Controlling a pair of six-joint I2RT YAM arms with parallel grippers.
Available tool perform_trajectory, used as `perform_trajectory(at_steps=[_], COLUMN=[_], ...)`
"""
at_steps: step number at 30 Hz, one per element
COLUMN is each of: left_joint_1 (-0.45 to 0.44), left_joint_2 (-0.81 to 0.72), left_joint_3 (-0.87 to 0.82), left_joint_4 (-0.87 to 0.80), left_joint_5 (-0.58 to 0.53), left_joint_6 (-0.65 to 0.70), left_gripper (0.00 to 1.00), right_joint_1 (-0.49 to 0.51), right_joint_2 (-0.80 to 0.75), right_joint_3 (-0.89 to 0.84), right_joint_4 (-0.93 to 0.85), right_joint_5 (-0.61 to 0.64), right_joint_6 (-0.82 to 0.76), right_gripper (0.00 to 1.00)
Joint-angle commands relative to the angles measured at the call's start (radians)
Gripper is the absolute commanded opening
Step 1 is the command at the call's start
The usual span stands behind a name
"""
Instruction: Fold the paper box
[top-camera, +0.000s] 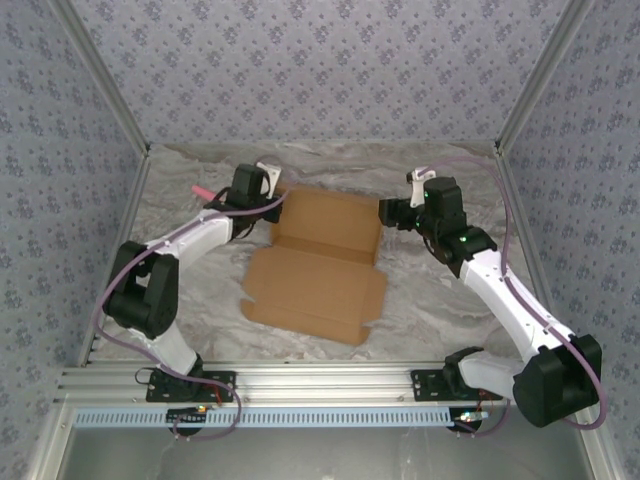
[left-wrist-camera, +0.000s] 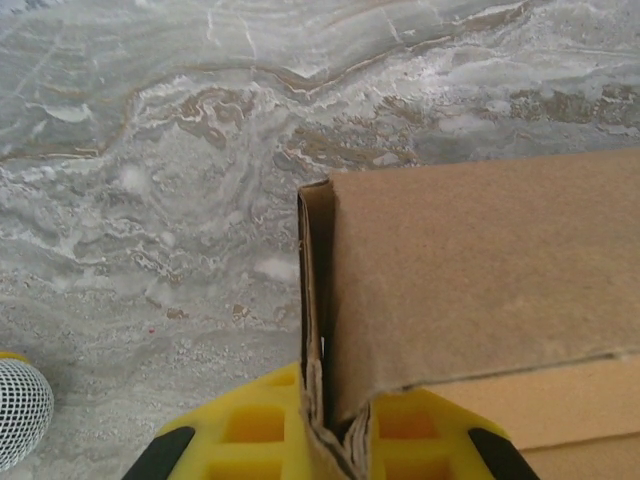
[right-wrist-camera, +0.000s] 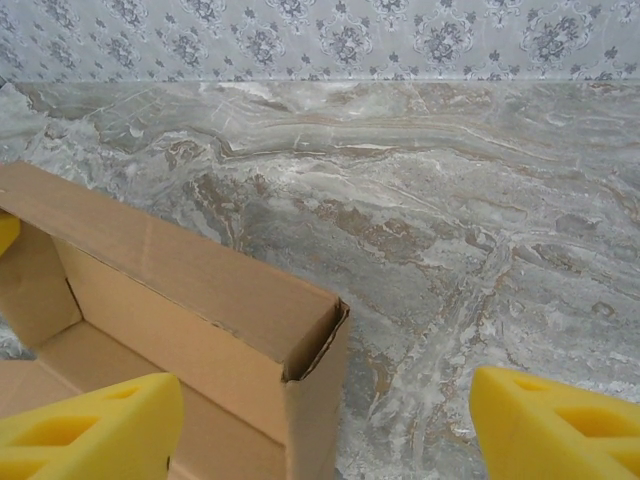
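Left end effector (left-wrist-camera: 335, 445) clamps paper box (left-wrist-camera: 480, 270) | right end effector (right-wrist-camera: 325, 425) spread astride corner

My left arm (top-camera: 190, 235) reaches from its base at the table's near edge toward the far left corner, elbow bent outward. My left gripper (left-wrist-camera: 335, 435) is pinched tight on an upright wall of the box (left-wrist-camera: 470, 270). My right arm (top-camera: 500, 285) rises from the near right, elbow folded low and wrist turned inward. My right gripper (right-wrist-camera: 325, 430) has its yellow fingers (right-wrist-camera: 90, 430) spread wide, clamping nothing.
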Motion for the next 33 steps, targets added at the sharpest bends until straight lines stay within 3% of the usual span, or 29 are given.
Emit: perform_trajectory(at_steps=[1,5,16,22,33], left_joint_1=[0.025,0.046,0.043,0.032,0.018], left_joint_2=[0.047,0.145,0.432,0.559,0.72], left_joint_3=[0.139,0.302,0.716,0.886,1.1], left_joint_4=[-0.261,-0.465,-0.923,-1.057,-1.123], left_joint_5=[0.101,0.162,0.141,0.107,0.126], left_joint_6=[0.027,0.087,0.245,0.275,0.272], left_gripper=[0.0,0.0,0.0,0.01,0.19], right_joint_1=[0.003,0.002,-0.008,-0.012,0.021], right_joint_2=[-0.011,-0.006,0.005,0.051,0.271], right_joint_3=[0.002,-0.006,-0.03,-0.038,0.041], right_joint_4=[-0.024,-0.025,-0.025,-0.01,-0.017], right_joint_5=[0.0,-0.001,-0.005,-0.028,-0.053], right_joint_6=[-0.01,-0.008,-0.005,-0.003,-0.028], right_gripper=[0.78,0.78,0.78,0.79,0.79])
